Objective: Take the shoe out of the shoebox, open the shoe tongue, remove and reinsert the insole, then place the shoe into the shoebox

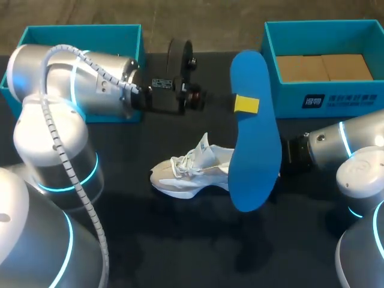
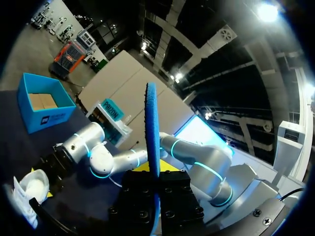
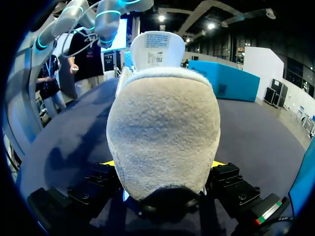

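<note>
A large blue insole (image 1: pixel 255 138) hangs upright above the table's middle, with my left gripper (image 1: pixel 245 103) shut on its upper part; one yellow fingertip (image 1: pixel 246 104) shows against it. The left wrist view has the insole (image 2: pixel 151 128) edge-on, rising from between the left gripper (image 2: pixel 153 173) fingers. The white shoe (image 1: pixel 191 173) rests on the black table (image 1: pixel 180 240), toe to the left. My right arm (image 1: pixel 327 147) comes in behind the insole, which hides its fingers. In the right wrist view the shoe's heel (image 3: pixel 162 132) fills the right gripper (image 3: pixel 165 167), touching both fingers.
A teal shoebox (image 1: pixel 300 96) with cardboard inside stands at the back right. A second teal box (image 1: pixel 129 36) sits at the back left, partly behind my left arm. In the left wrist view the right box (image 2: pixel 42 105) lies at the upper left, well above the shoe (image 2: pixel 32 189).
</note>
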